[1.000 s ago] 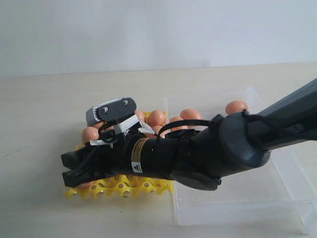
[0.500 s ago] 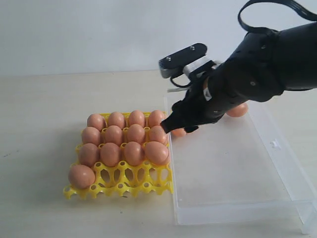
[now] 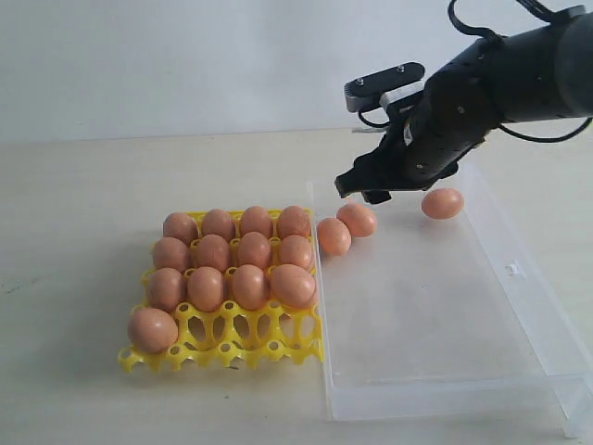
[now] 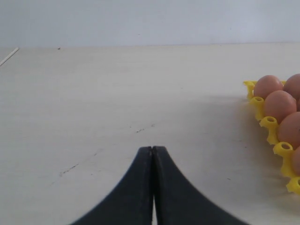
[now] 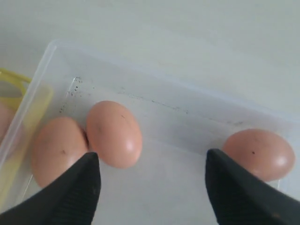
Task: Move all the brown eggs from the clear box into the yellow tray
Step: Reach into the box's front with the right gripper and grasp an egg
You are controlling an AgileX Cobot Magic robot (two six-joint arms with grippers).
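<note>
This looks like a robotics lab or test bench rather than a lived-in room. A plain pale surface [image 3: 83, 185] runs back to a blank white wall [image 3: 185, 56]. A black robot arm [image 3: 519, 74] with a camera housing [image 3: 384, 79] on its wrist reaches over it, above a yellow tray [image 3: 222, 349] of brown eggs [image 3: 212, 250] and a clear box [image 3: 435, 334] set squarely side by side.
</note>
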